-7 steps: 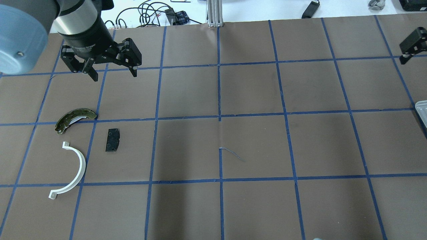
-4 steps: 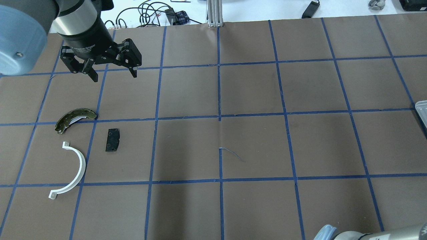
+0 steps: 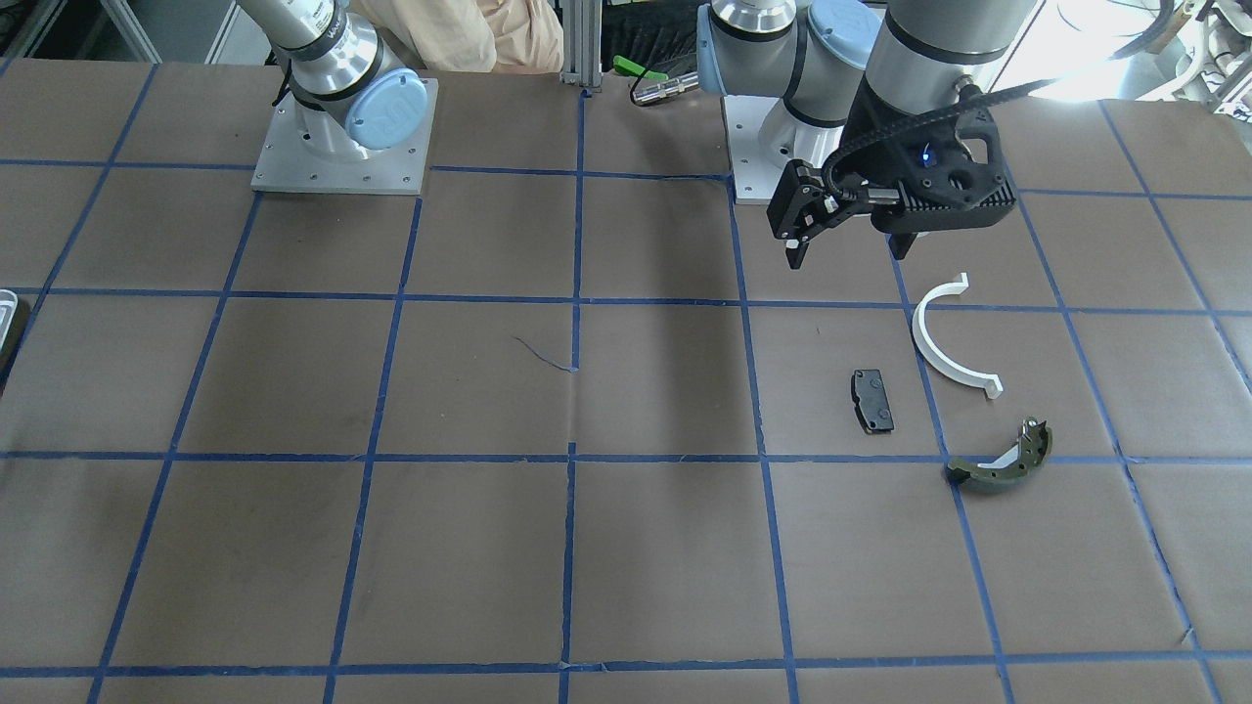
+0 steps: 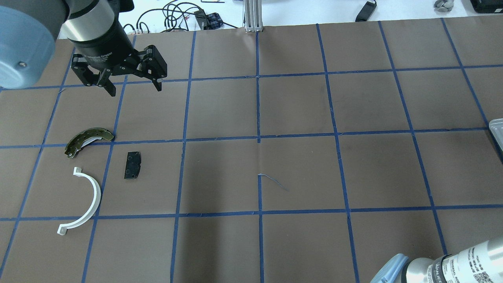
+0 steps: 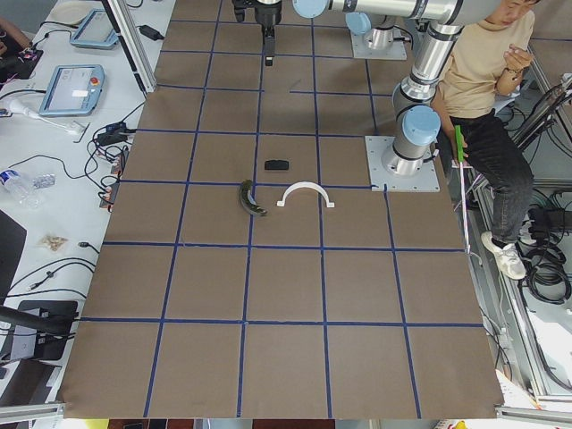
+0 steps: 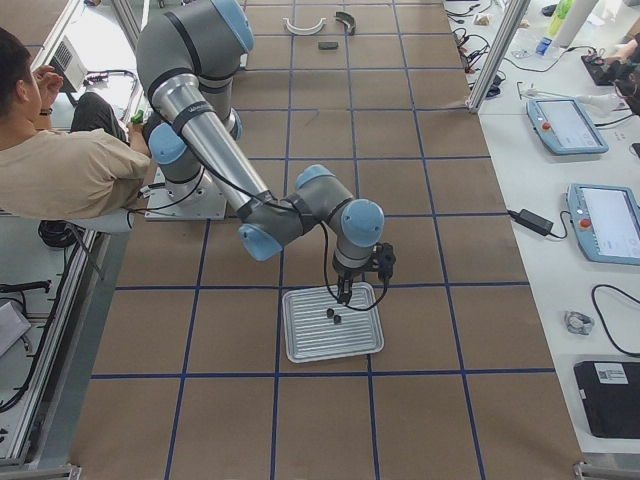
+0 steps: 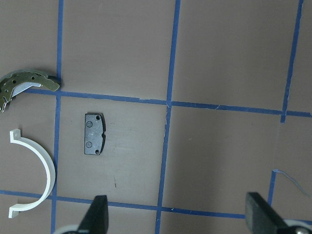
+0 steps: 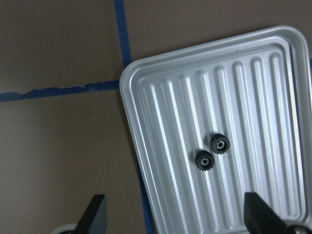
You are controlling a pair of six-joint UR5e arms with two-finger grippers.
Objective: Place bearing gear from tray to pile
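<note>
Two small black bearing gears (image 8: 219,144) (image 8: 204,161) lie side by side on the ribbed silver tray (image 8: 165,126). My right gripper (image 8: 178,219) is open and empty, hovering just above them; the exterior right view shows it (image 6: 360,290) over the tray (image 6: 310,340). Only a sliver of the tray (image 4: 497,129) shows overhead. The pile is at the table's left: an olive brake shoe (image 4: 88,140), a black pad (image 4: 133,165) and a white half-ring (image 4: 84,200). My left gripper (image 4: 133,88) is open and empty, held above the table beyond the pile.
Brown paper with a blue tape grid covers the table (image 4: 298,169). My right arm's elbow (image 4: 440,267) shows at the overhead view's bottom right. A person (image 6: 60,170) sits behind the robot. Cables and devices (image 4: 188,17) lie past the far edge.
My right gripper has left the overhead view's top right corner, and the right arm's elbow has swung into the bottom right. The left arm and the pile have not moved.
</note>
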